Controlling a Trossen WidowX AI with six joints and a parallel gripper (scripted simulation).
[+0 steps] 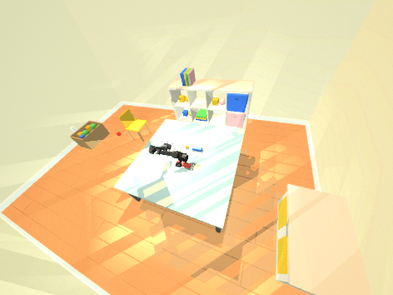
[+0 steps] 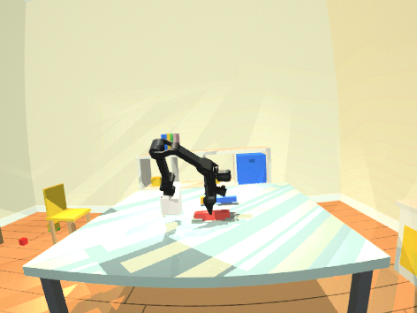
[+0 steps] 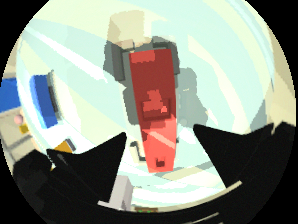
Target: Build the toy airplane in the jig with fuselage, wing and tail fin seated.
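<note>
The red fuselage point(image 1: 186, 166) point(image 2: 219, 215) point(image 3: 151, 75) lies lengthwise in the grey cradle point(image 3: 117, 65) and looks level in the exterior view. Its sockets face up, the larger near the middle and the small one near the tail. My gripper point(image 2: 210, 211) point(image 3: 160, 132) is open and empty, its fingers apart on either side of the fuselage's rear half. The blue wing point(image 1: 197, 149) point(image 2: 226, 200) point(image 3: 44, 101) lies on the table behind the cradle. The small orange tail fin point(image 1: 186, 147) point(image 2: 202, 201) point(image 3: 63, 147) lies beside the wing. Whether the fuselage touches the cradle floor is hidden.
A white block point(image 2: 170, 206) stands by the arm's base, left of the cradle in the exterior view. A shelf unit point(image 1: 212, 85) with a blue bin point(image 1: 237, 102) point(image 2: 251, 168) stands beyond the table's far edge. A yellow chair point(image 1: 135, 124) point(image 2: 68, 215) stands to the left.
</note>
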